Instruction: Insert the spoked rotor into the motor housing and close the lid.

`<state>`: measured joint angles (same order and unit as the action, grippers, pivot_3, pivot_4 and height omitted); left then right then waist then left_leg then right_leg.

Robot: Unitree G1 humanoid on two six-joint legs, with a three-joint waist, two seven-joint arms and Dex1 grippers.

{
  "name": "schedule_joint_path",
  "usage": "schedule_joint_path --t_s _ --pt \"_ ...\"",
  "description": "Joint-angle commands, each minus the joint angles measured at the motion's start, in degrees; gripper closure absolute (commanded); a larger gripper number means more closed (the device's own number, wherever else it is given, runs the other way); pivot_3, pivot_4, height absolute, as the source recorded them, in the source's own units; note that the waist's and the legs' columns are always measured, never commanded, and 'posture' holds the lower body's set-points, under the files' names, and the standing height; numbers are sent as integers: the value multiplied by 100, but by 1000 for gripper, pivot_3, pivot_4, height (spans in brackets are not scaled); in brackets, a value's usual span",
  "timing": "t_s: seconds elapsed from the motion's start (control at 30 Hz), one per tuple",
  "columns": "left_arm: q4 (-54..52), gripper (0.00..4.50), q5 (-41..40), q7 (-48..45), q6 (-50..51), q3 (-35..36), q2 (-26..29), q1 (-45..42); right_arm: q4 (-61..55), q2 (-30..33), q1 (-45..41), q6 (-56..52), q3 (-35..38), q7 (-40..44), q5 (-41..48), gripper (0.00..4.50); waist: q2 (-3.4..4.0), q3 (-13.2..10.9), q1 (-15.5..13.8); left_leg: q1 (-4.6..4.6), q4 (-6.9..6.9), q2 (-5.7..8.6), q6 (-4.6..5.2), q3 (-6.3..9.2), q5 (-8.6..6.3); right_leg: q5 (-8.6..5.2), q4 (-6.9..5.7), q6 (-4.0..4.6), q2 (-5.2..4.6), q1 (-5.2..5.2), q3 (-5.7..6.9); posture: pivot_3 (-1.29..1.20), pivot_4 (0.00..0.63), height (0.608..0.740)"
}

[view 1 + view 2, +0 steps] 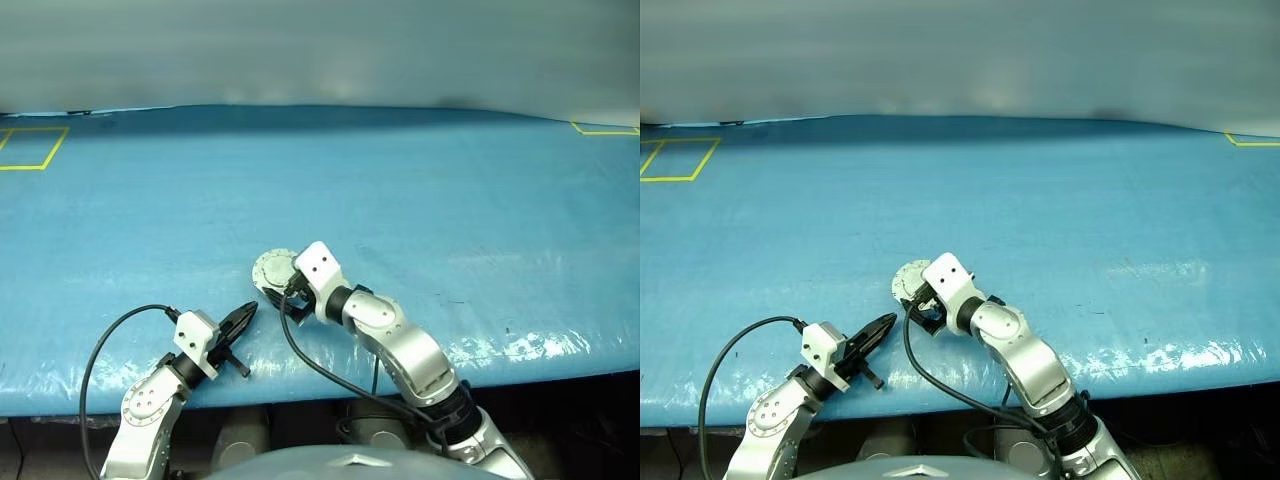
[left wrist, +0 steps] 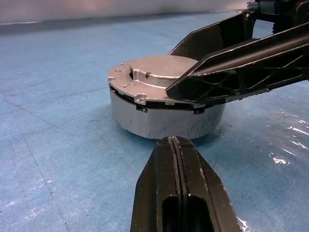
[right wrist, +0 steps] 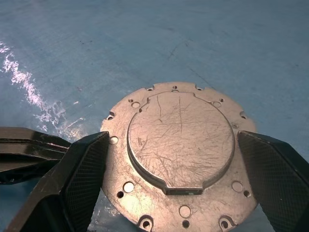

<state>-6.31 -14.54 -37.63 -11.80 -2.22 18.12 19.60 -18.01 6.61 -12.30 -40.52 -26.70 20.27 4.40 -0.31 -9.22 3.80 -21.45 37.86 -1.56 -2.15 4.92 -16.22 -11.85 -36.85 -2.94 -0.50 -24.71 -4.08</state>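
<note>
A lab bench: blue table cover (image 1: 420, 200) (yellow tape squares (image 1: 30, 148) marked out).

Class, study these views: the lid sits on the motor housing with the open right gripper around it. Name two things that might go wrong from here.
1. The lid shows a dark gap above the motor housing, so it may not be fully seated; a nudge might shift it.
2. The right gripper stands open with a finger close beside the lid's rim; pulling away at an angle could catch that rim.
3. The shut left gripper waits nearby on the blue table and could bump the housing.
</note>
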Motion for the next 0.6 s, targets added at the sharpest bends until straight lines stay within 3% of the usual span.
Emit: schedule_joint_path --t_s 0.03,0.13,0.3,0.6 --pt "22 4500 -53 -31 -162 49 -9 7 33 16 -74 69 61 109 48 14 0 0 2 0 -1 0 0 0 0 0 0 0 0 0 0 0 150 740" --pt "59 4500 -53 -43 -192 47 -3 3 138 39 -67 221 23 135 -13 187 0 0 3 1 0 0 0 0 0 0 0 -1 0 1 0 0 150 740" --pt "121 4500 -67 -80 -238 51 13 -4 202 63 -10 364 -46 156 -57 1428 -1 1 4 11 0 0 0 -1 0 0 -1 0 0 10 -1 0 150 740" --pt "85 4500 -144 -94 -208 201 40 -52 -31 305 -167 125 -137 413 -98 1425 -1 1 1 16 0 0 0 -1 0 0 -1 0 0 14 -2 0 150 740"
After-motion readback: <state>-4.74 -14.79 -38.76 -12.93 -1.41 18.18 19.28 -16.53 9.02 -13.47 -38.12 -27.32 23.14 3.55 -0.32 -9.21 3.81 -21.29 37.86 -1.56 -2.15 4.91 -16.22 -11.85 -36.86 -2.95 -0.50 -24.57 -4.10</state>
